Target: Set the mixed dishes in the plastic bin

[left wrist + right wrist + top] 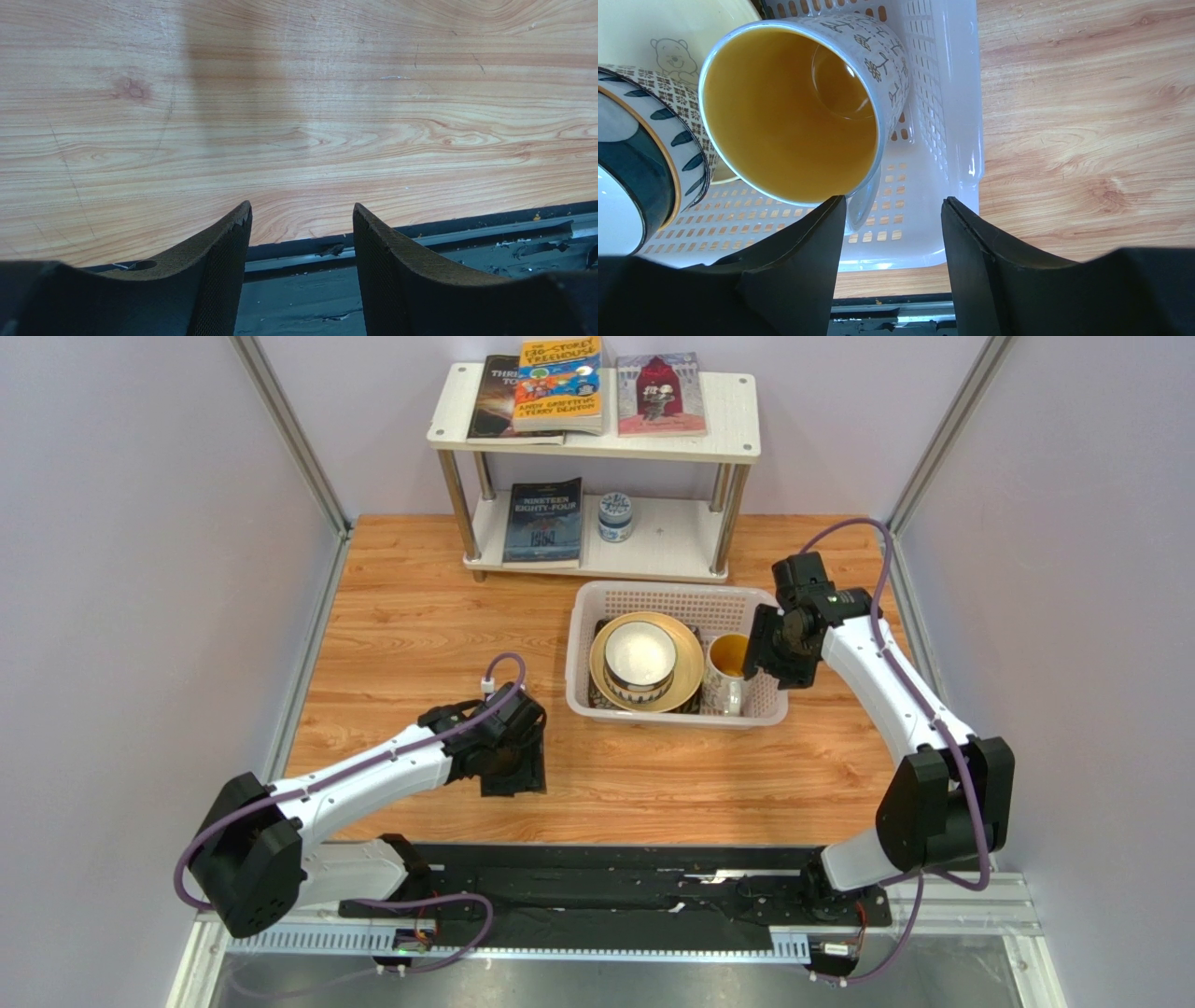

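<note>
The white perforated plastic bin [673, 592] stands at mid-table. In it lie a round yellow plate [603, 672] with a dark-sided bowl [641, 655] on top, and a white mug [724, 675] with a yellow inside at its right end. My right gripper [766, 653] hangs open over that right end. In the right wrist view the tilted mug [791, 112] sits just ahead of the gripper [893, 203], its handle beside the left finger, with nothing clamped. The bowl [633, 161], plate [661, 35] and bin wall [948, 105] also show there. My left gripper [516, 767] [301, 206] is open and holds nothing, over bare wood.
A white two-tier shelf [596, 434] with books stands at the back, with a small blue-and-white jar [615, 515] on its lower tier. A black base strip [631, 875] runs along the near edge. Grey walls close in on both sides.
</note>
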{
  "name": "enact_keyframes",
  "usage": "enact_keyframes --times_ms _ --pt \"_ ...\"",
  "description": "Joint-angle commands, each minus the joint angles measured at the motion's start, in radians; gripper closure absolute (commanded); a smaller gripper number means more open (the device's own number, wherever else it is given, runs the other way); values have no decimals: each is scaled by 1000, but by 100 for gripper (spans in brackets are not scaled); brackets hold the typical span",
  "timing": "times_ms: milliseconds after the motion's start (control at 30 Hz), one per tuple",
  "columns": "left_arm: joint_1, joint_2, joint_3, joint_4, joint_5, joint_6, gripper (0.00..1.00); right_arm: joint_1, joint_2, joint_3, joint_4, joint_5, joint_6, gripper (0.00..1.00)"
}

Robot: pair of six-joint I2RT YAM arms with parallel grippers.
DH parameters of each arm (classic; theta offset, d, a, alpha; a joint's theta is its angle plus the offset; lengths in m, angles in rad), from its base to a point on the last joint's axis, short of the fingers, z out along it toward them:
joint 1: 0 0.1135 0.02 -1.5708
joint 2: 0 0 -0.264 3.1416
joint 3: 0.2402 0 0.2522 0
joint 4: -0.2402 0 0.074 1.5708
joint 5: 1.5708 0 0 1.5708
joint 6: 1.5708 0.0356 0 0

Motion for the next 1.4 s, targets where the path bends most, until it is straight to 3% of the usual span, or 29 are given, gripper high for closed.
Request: enact_keyframes --times_ms 0,100,133,367,433,733,1100,1267,1367 --pt "4 2 31 11 -2 8 40 5 44 -7 48 -14 17 45" --pt "4 2 33 12 -4 10 40 5 73 6 54 -14 17 61" --pt "4 2 31 11 -4 8 40 5 78 10 57 -14 15 77" --pt "4 2 31 11 -5 10 40 5 93 4 91 -28 35 82" --pt "4 2 31 11 -5 8 40 5 93 0 96 -32 38 87" --pt "4 0 31 9 -8 8 40 5 115 2 85 -43 42 86" --pt "4 12 39 5 -10 8 38 3 -135 22 7 -69 75 80" --pt "4 9 36 6 -8 8 38 0 -169 19 31 -60 78 78" --pt "4 -3 34 1 -14 1 37 2 -189 40 33 -150 92 73"
